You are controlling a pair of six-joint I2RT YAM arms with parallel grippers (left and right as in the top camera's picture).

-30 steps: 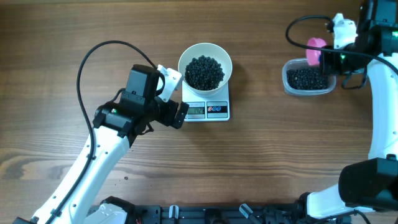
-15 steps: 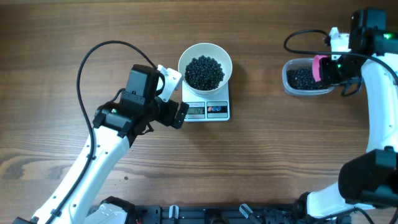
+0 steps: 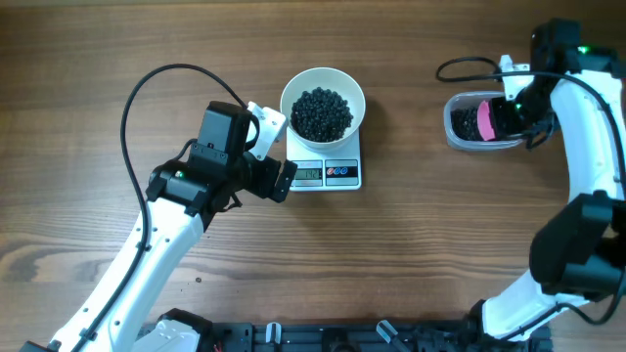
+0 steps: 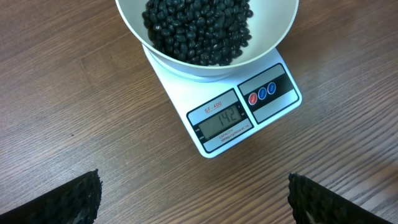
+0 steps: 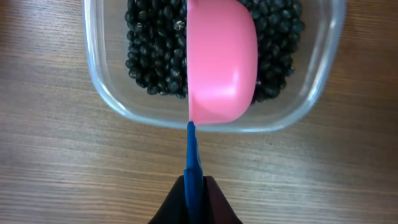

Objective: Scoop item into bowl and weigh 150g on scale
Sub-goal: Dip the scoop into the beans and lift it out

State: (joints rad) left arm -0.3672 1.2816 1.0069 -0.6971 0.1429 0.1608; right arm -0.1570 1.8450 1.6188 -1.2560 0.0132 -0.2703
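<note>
My right tool (image 5: 194,190) grips the scoop (image 5: 221,62) handle, the scoop over the beads (image 5: 149,50) at twelve o'clock. My left tool (image 4: 196,208) gapes wide, empty.

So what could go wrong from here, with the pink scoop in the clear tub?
The display on the white square scale reads 142, so a full pink plastic scoop of tiny black beads could overshoot.
The right gripper pinches only the thin blue handle; a loaded scoop might twist and spill.
The open left gripper beside the scale could nudge it.
</note>
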